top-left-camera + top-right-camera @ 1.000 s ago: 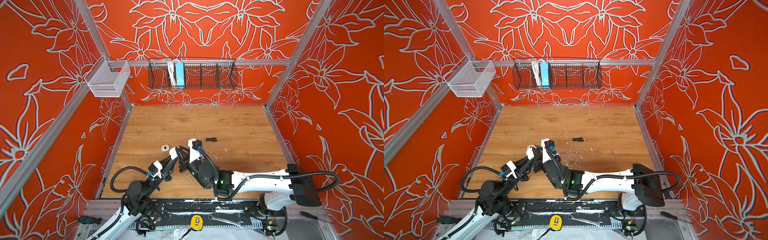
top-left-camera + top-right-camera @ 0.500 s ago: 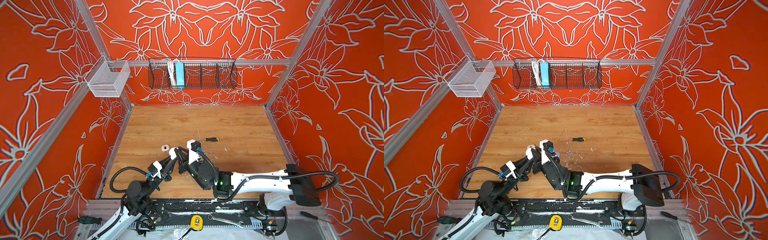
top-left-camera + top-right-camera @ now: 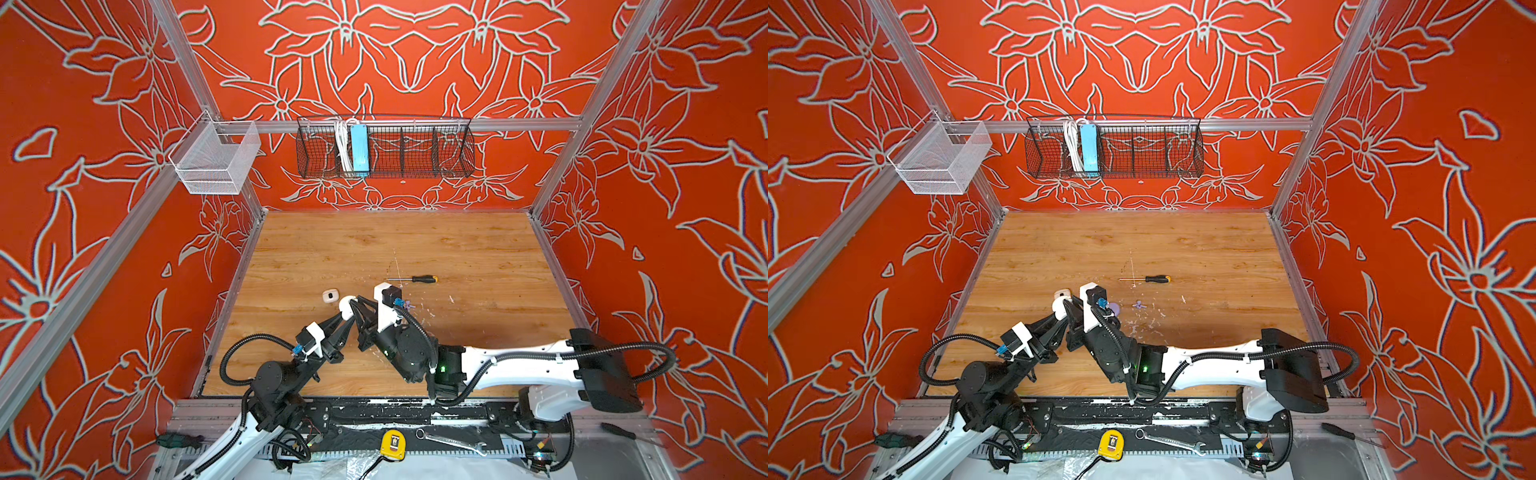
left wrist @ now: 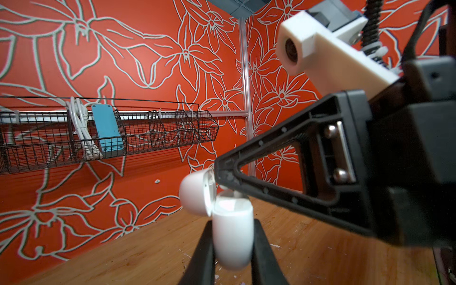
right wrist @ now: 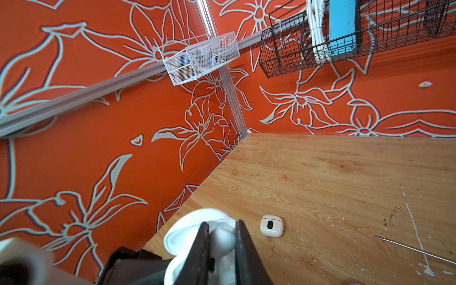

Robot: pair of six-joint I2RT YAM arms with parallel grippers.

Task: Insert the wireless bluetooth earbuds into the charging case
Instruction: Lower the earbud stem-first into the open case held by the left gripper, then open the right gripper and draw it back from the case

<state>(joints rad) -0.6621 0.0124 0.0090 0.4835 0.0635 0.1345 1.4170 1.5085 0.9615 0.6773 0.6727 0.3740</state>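
The left gripper (image 4: pixel 232 223) clamped the white charging case (image 4: pixel 233 249), its lid (image 4: pixel 195 192) swung open, just toward nine o'clock of the table's (image 3: pixel 478 249) centre in both top views. The right gripper (image 5: pixel 221 229), angled in from four o'clock, pinched a white earbud (image 5: pixel 222 240) at the case's open mouth. A closed case (image 3: pixel 329 296) lay near, at ten o'clock.

White cases ×2: open case (image 4: pixel 232 237), btm centre of left wrist view; shut case (image 3: pixel 329 296), mid-frame. White earbud (image 5: pixel 222 240) ×1. Screwdrivers ×2: yellow-tipped screwdriver (image 3: pixel 415 279), centre; black screwdriver (image 3: pixel 619 432), lower rt. Baskets ×2: white basket (image 3: pixel 216 160), black basket (image 3: pixel 384 147), upper frame. Wrench (image 3: pixel 451 440) ×1. Tape measure (image 3: pixel 392 444) ×1.
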